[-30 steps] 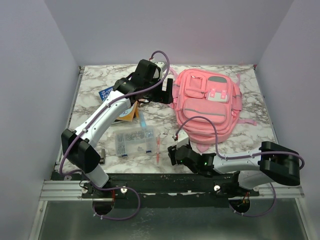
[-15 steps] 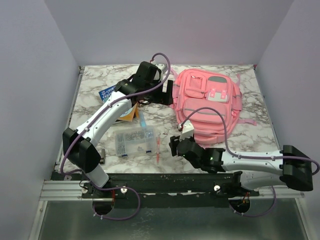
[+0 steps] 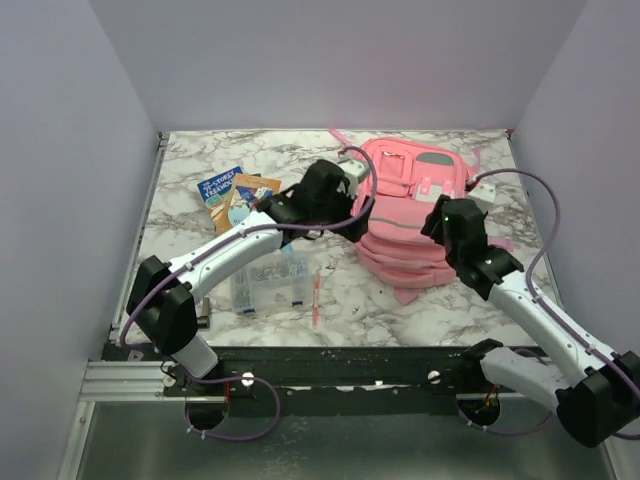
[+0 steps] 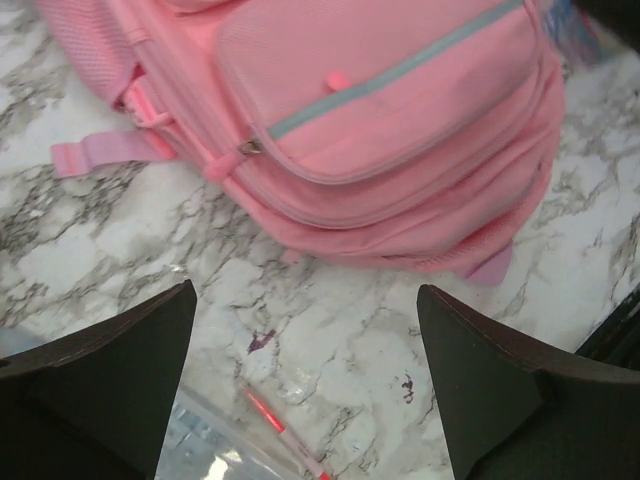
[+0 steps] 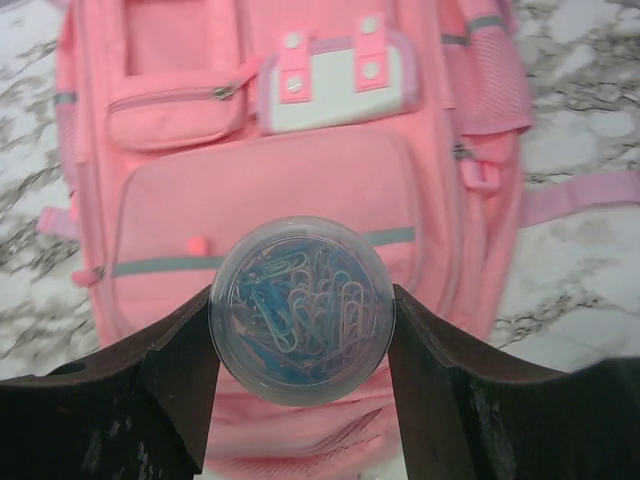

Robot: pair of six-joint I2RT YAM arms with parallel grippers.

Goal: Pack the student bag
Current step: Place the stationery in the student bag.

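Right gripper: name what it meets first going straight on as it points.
Likely the front pocket of the student bag, right behind the paper-clip tub held in the right gripper; depth is unclear.

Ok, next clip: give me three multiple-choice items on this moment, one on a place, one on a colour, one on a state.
1. Where is the tub of paper clips?
A. in the left hand
B. in the right hand, over the student bag
C. zipped inside a pocket

2. The pen lying by the compartment box is:
A. green
B. pink
C. black

3. The left hand is:
A. open and empty
B. shut on the pen
C. shut on a strap

Answers:
1 B, the right wrist view shows the fingers pressing the tub's sides, the bag below.
2 B, it reads pink against the marble.
3 A, its fingers stand wide apart with only table between.
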